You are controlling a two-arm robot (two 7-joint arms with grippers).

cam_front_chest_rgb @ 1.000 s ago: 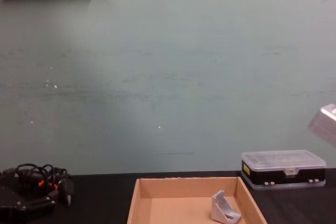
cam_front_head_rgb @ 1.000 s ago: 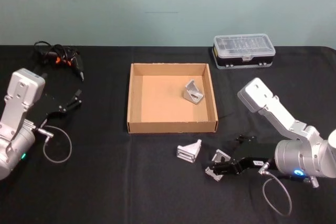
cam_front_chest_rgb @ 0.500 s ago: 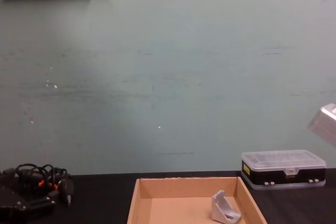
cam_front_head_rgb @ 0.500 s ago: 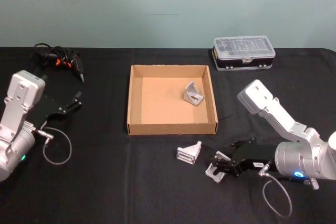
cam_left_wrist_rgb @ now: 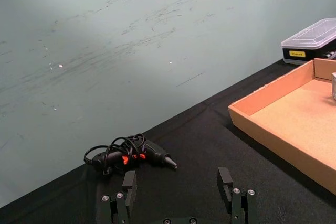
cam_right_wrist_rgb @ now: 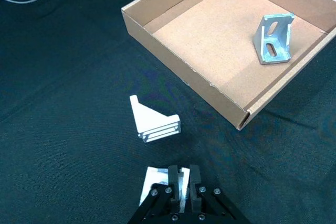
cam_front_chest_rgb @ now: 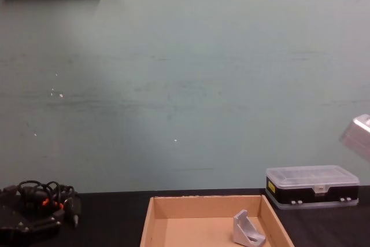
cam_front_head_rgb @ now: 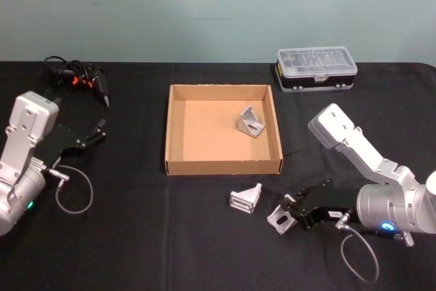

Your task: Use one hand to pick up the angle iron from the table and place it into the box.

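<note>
Three silvery angle irons show. One lies inside the tan box (cam_front_head_rgb: 222,165), near its right wall (cam_front_head_rgb: 251,122) (cam_right_wrist_rgb: 274,39) (cam_front_chest_rgb: 247,229). A second angle iron (cam_front_head_rgb: 246,197) (cam_right_wrist_rgb: 153,122) rests on the black table (cam_front_head_rgb: 136,236) just in front of the box. My right gripper (cam_front_head_rgb: 294,210) (cam_right_wrist_rgb: 184,174) is shut on the edge of the third angle iron (cam_front_head_rgb: 278,219) (cam_right_wrist_rgb: 155,184), low over the table right of the second. My left gripper (cam_front_head_rgb: 97,130) (cam_left_wrist_rgb: 178,178) stands open and parked at the far left.
A black case with a clear lid (cam_front_head_rgb: 316,67) stands behind the box on the right. A black and orange tool with coiled cable (cam_front_head_rgb: 78,77) lies at the back left. Grey cable loops hang by each wrist (cam_front_head_rgb: 73,193).
The right gripper has stayed in place and its fingers have shut on the angle iron, which now shows more fully. The left arm has not moved.
</note>
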